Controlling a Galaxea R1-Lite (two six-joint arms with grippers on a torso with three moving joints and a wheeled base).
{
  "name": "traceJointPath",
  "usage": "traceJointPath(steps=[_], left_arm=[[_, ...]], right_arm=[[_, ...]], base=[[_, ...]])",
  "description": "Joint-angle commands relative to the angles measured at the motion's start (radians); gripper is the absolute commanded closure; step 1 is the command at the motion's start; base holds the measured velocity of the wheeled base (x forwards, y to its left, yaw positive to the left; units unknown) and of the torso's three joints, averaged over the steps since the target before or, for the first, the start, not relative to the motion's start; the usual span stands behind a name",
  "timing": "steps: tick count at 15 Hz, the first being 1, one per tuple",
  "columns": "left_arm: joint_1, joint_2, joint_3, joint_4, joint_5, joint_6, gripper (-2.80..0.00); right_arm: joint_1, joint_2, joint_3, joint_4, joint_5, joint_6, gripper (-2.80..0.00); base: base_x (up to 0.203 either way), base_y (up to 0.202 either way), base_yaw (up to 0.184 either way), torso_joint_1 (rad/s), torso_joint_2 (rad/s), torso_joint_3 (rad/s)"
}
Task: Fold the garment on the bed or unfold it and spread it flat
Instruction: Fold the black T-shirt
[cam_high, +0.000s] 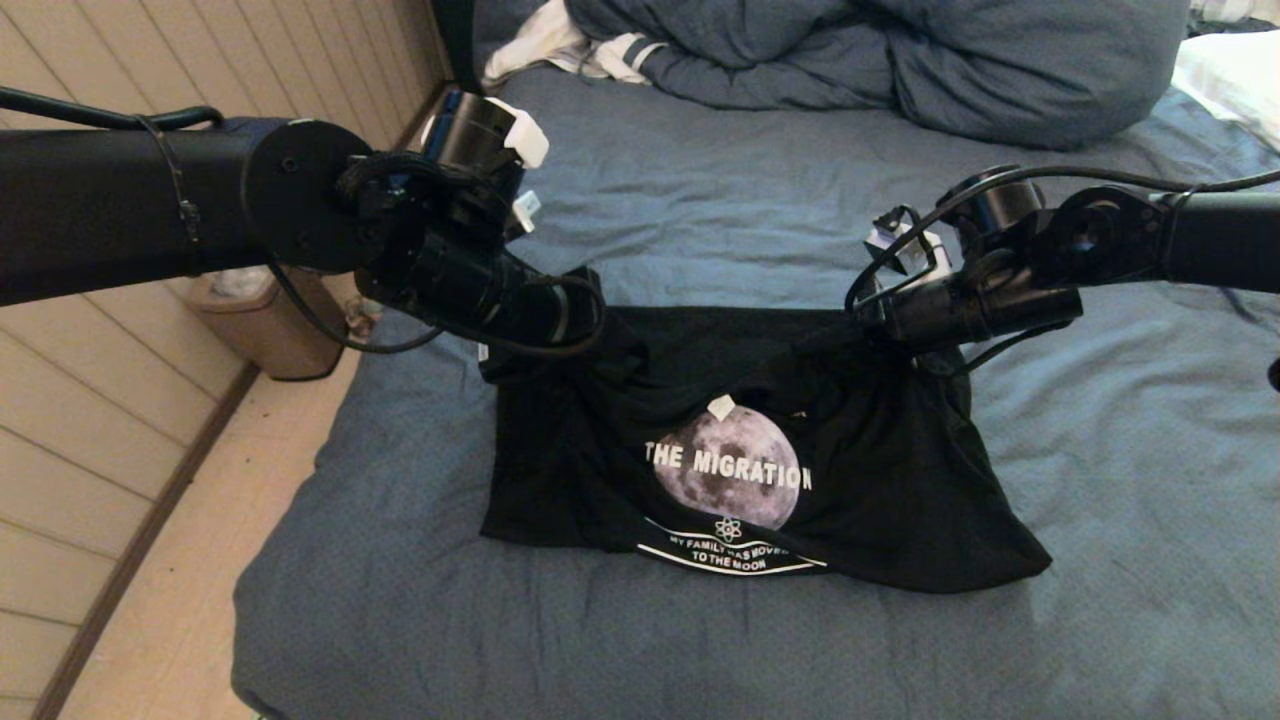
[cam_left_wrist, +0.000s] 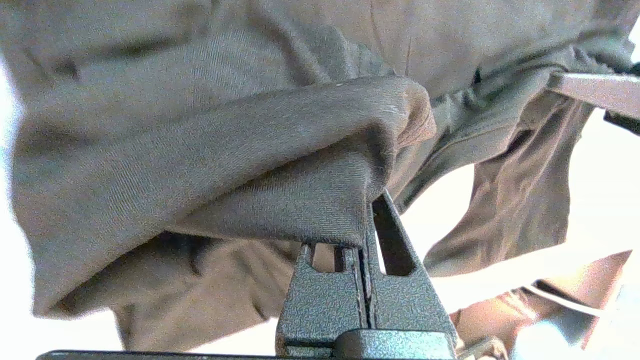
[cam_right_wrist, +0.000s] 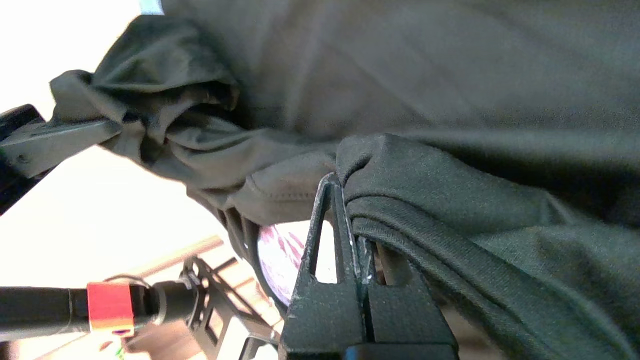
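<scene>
The garment (cam_high: 900, 470), a black T-shirt with a moon print and white lettering, lies in the middle of the bed (cam_high: 700, 200). Its far edge is lifted off the cover between my two grippers, while the near part rests on the bed with the print facing up. My left gripper (cam_high: 590, 320) is shut on the left end of that edge. In the left wrist view, the gripper (cam_left_wrist: 372, 210) pinches a fold of the garment (cam_left_wrist: 200, 150). My right gripper (cam_high: 830, 335) is shut on the right end, and the right wrist view shows the gripper (cam_right_wrist: 345, 200) clamping bunched garment (cam_right_wrist: 450, 200).
A bunched blue-grey duvet (cam_high: 900, 60) lies across the far end of the bed. Beside it lie a white striped cloth (cam_high: 560, 45) and a white pillow (cam_high: 1235, 70). A brown bin (cam_high: 265, 320) stands on the floor by the panelled wall, left of the bed.
</scene>
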Motion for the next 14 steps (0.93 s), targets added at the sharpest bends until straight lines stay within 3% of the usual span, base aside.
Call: traceJointPath(steps=[1, 7, 14], left_arm=[[0.010, 0.011, -0.011, -0.003, -0.001, 0.018, 0.00], [0.041, 0.091, -0.011, -0.102, -0.011, 0.092, 0.00], [0.086, 0.136, -0.011, -0.428, -0.017, 0.108, 0.00]], right_arm=[[-0.003, 0.009, -0.047, 0.004, 0.003, 0.002, 0.00], [-0.004, 0.047, -0.078, -0.108, 0.001, 0.004, 0.00], [-0.036, 0.094, -0.076, -0.244, 0.001, 0.008, 0.00]], base=[[0.000, 0.000, 0.000, 0.000, 0.00, 0.000], [0.000, 0.000, 0.000, 0.000, 0.00, 0.000], [0.000, 0.000, 0.000, 0.000, 0.00, 0.000]])
